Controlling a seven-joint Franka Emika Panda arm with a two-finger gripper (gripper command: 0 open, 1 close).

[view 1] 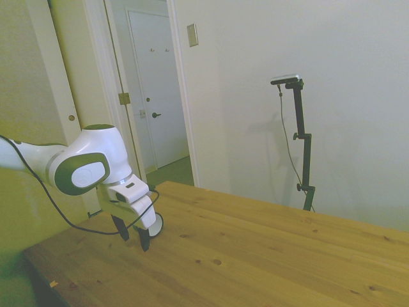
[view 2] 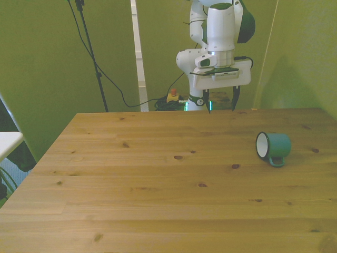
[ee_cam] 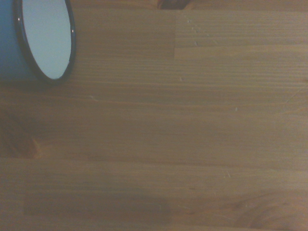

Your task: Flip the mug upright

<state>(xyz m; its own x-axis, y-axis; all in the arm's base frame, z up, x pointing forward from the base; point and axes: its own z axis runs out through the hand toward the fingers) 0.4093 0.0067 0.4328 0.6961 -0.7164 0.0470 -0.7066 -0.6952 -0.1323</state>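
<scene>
The teal mug [view 2: 274, 147] lies on its side on the wooden table [view 2: 158, 179], toward the front view's right. Its white inside faces the front view's left and its loop handle rests against the table. My gripper [view 2: 221, 107] hangs open with nothing between its fingers. It is over the table's far edge, beyond the mug and somewhat toward the front view's left, well apart from it. From the side, the gripper [view 1: 135, 241] covers most of the mug [view 1: 155, 222], so only a white round sliver shows. The wrist view catches the mug's white opening [ee_cam: 46, 38] and dark rim.
Bare wooden planks with knots run across the table [view 1: 255, 256]. A white door [view 1: 156, 89] and wall stand behind the table in the side view. Cables and a red button [view 2: 171, 95] lie near the robot's base.
</scene>
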